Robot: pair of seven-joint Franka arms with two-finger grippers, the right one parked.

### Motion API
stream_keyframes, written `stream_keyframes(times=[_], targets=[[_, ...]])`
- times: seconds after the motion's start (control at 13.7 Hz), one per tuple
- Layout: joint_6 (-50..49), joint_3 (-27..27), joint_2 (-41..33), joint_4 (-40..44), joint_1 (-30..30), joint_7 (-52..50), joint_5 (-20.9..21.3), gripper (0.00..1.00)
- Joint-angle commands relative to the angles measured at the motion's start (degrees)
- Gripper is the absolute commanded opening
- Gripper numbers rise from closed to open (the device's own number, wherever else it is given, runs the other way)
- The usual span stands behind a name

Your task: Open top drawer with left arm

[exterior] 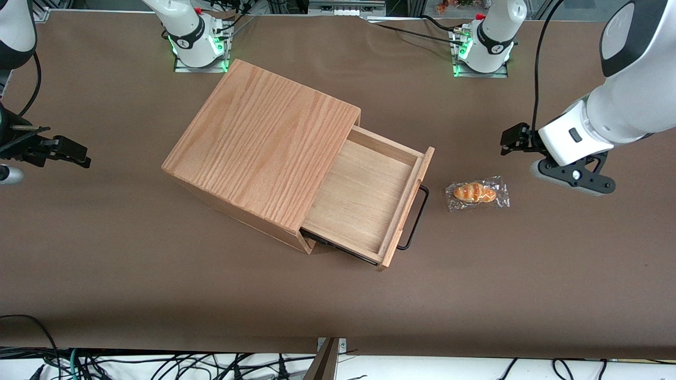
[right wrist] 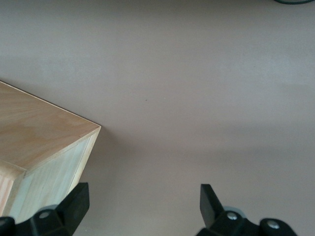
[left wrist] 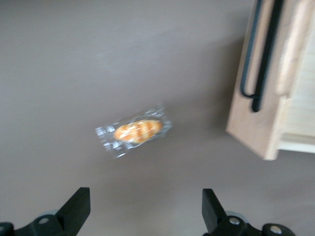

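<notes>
No readable writing or labels anywhere that I can make out. The top drawer (exterior: 364,198) is pulled well out of the oak-grained cabinet (exterior: 261,153), which sits around the middle of the brown table (exterior: 105,264), turned at an angle. The drawer is shallow, light wood, pale and smooth inside, and nothing is lying in it. Its front panel (exterior: 406,206) faces the working arm's end of the table and carries a long thin black wire handle (exterior: 417,219) that stands off the panel; the wrist view shows the same handle (left wrist: 261,54) curving back into the wood at its end. A dark slide rail shows under the drawer edge nearest the front camera. Just in front of the drawer panel, but apart from it, lies a small bread roll in clear plastic wrap (exterior: 477,193), also seen from the wrist camera (left wrist: 135,132). The left arm (exterior: 607,121) hangs above the table toward its own end, and its gripper (exterior: 515,141) is off the handle, above the table near the roll, fingers (left wrist: 76,209) spread wide and grasping nothing. Plain brown tabletop shows all around the cabinet and between the drawer front and the arm.
</notes>
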Motion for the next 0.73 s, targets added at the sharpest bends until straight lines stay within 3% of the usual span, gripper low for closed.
stream_keyframes(times=[0.0,0.22,0.37,0.66], targets=[[2.90,2.88,-5.14,-3.16,-0.48,-0.39,2.16,1.00],[11.51,5.09,-12.78,-15.43,1.01,-0.47,-3.28,1.00],[14.70,5.09,-16.05,-21.00,2.24,-0.04,-3.47,1.00],[14.53,5.18,-16.42,-23.75,2.24,-0.48,-2.59,1.00]])
